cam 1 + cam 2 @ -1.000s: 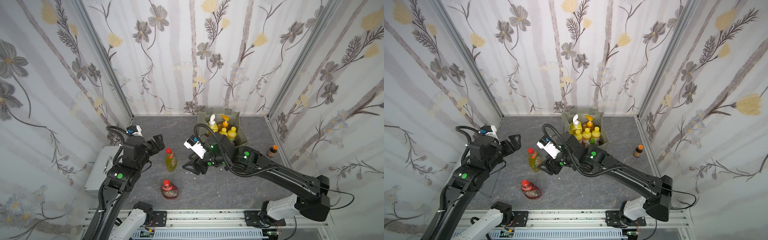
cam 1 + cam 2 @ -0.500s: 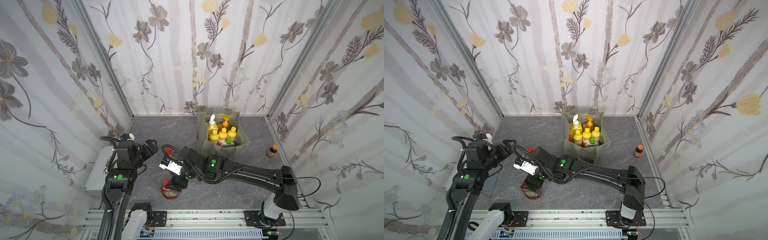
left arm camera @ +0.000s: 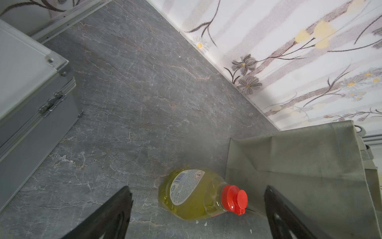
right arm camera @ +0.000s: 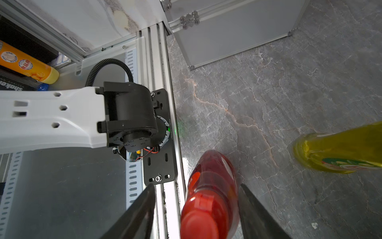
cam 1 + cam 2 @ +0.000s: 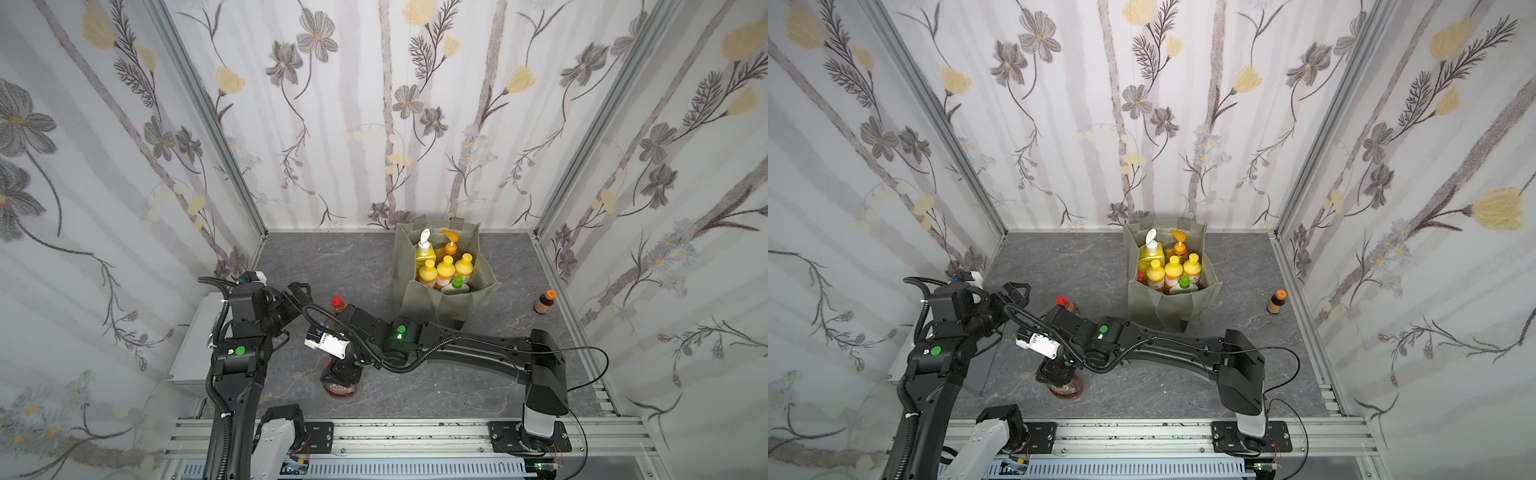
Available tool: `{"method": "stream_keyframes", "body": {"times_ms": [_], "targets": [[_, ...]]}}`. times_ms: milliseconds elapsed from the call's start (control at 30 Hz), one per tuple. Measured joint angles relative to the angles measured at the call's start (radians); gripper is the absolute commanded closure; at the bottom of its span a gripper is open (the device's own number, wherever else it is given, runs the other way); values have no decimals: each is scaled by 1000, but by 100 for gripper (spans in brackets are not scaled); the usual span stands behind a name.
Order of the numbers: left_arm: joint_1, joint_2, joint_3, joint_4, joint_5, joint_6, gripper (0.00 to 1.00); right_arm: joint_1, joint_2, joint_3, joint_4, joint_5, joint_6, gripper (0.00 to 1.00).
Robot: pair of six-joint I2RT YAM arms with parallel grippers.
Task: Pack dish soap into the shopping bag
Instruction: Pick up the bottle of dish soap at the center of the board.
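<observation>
The right gripper (image 4: pixel 197 186) is hanging low near the front edge of the grey, marble-veined table (image 5: pixel 332 257). Its tapered black fingers (image 4: pixel 140 217) are standing on either side of the red bottle (image 5: pixel 338 388), a glossy, translucent plastic one with a red cap, which is standing on the tabletop. The jaws are sitting partly apart. A strip of the aluminium rail (image 4: pixel 169 202) is showing between one finger and the bottle. The other finger is lying right alongside it, possibly touching, though the close view is too blurred to be sure.

The left gripper (image 5: pixel 300 292) is hovering with its jaws spread wide and empty above the yellow-green bottle (image 3: pixel 194 194). This rounded, clear bottle with a red flip cap and white label is standing just beside the shopping bag (image 5: pixel 436 305). The boxy, matte grey-green fabric bag is sitting toward the back of the table, holding pump bottles (image 5: pixel 424 249) and yellow-capped bottles (image 5: pixel 445 268) upright. A smooth metal case (image 3: pixel 31 93) with ribbed edging is sitting at the table's left edge.
</observation>
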Motion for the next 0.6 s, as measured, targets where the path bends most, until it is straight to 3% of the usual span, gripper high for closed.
{"method": "stream_keyframes", "body": {"times_ms": [100, 300, 600], "targets": [[1, -2, -7, 1, 17, 5, 0, 0, 10, 2, -18, 8, -1, 40], [1, -12, -36, 14, 60, 12, 0, -1, 5, -36, -26, 39, -2, 57], [1, -50, -108, 66, 149, 3, 0, -12, -48, -97, 4, 75, -11, 73]]}}
